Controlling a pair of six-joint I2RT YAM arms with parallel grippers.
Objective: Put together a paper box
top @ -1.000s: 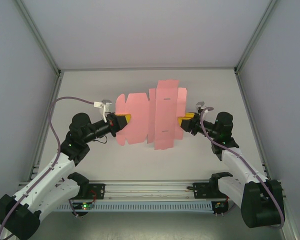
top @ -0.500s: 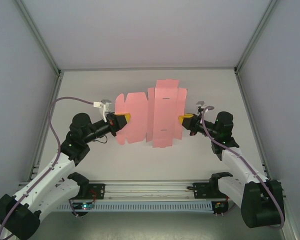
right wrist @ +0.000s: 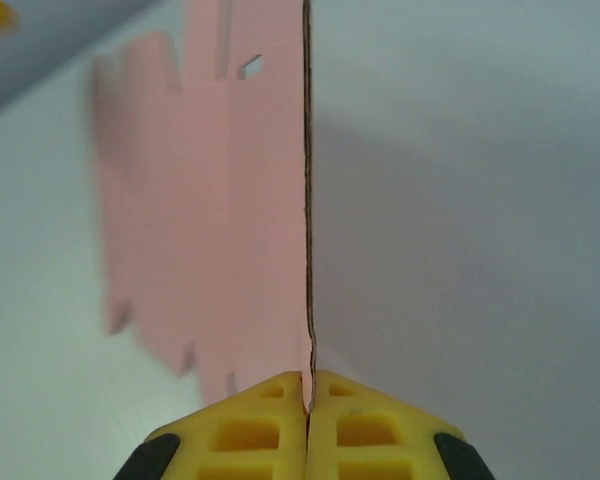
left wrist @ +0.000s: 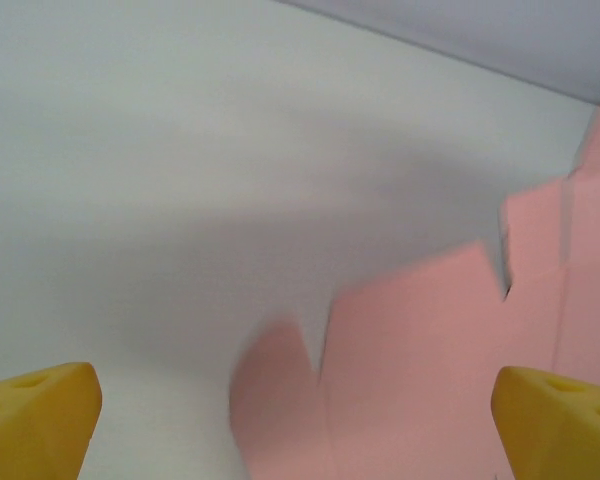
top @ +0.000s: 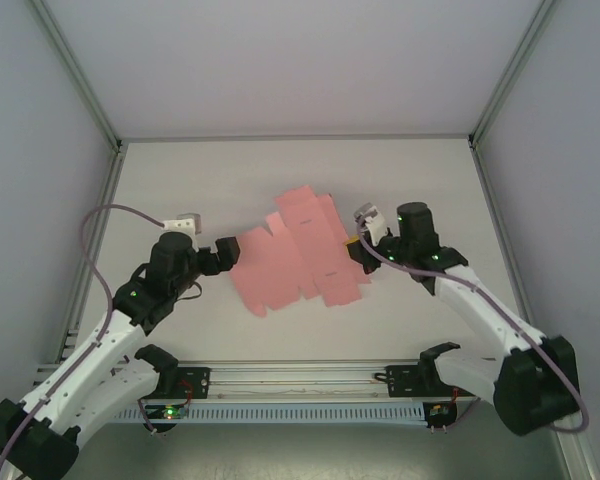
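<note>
**Item:** paper box [top: 302, 252], a pink die-cut sheet, unfolded, over the middle of the table [top: 180, 180]. I cannot tell whether it rests there.

**My right tool** [right wrist: 308, 398]: pads pressed together, pinching the sheet's right edge, probably to turn it.

**My left tool** [left wrist: 298, 405]: pads spread wide, holding nothing. It faces the left flaps, likely poised to take a panel.

**Folds:** none made, I judge.

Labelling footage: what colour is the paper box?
Pink; the paper box shows best in top external.
</note>
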